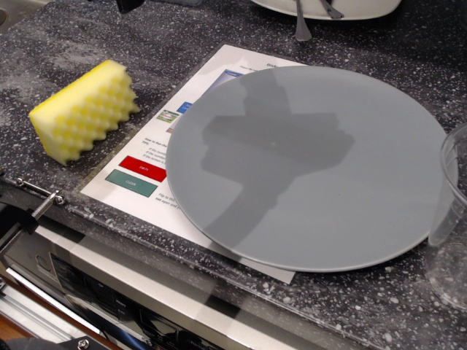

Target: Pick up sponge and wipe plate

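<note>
The yellow sponge lies on the dark speckled counter at the left, ridged face towards me, a short gap left of the plate. The large round grey plate rests flat in the middle, partly on a printed sheet. A dark shadow shaped like the arm and gripper falls across the plate's middle. The gripper itself is almost out of view, just its dark tip showing at the top edge, so I cannot see its jaws well.
A laminated printed sheet with red and green boxes lies under the plate. A clear plastic cup stands at the right edge. A white dish with utensils sits at the back. The counter's front edge and a metal appliance panel run below.
</note>
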You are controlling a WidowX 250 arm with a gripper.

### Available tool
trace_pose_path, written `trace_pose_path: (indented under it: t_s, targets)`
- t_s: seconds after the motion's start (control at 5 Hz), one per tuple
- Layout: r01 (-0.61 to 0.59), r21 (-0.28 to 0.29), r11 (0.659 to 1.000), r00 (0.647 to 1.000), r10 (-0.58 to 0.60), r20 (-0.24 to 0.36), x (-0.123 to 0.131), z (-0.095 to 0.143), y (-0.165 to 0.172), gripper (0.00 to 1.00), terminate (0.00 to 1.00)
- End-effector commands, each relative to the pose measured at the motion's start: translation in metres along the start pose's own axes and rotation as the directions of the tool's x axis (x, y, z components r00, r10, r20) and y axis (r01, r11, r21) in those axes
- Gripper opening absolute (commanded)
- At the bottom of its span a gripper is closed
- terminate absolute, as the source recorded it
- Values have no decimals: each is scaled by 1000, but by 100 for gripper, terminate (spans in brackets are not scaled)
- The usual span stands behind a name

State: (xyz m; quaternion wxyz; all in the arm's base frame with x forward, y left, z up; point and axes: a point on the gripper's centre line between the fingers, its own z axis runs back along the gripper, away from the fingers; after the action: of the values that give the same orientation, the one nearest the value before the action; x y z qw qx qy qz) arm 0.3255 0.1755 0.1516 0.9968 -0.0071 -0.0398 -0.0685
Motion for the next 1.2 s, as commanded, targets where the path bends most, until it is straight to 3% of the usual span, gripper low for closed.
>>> trace_pose_path:
  t_s: [0.0,0.6,1.0]
  targets:
    - [0,0,1000,1000,0,0,0,0,0,100,0]
    - [71,1,997,997,-71,-7,-36,-22,9,100,0]
    - [128,-6,992,992,-128,19,-50,-45,7,100,0]
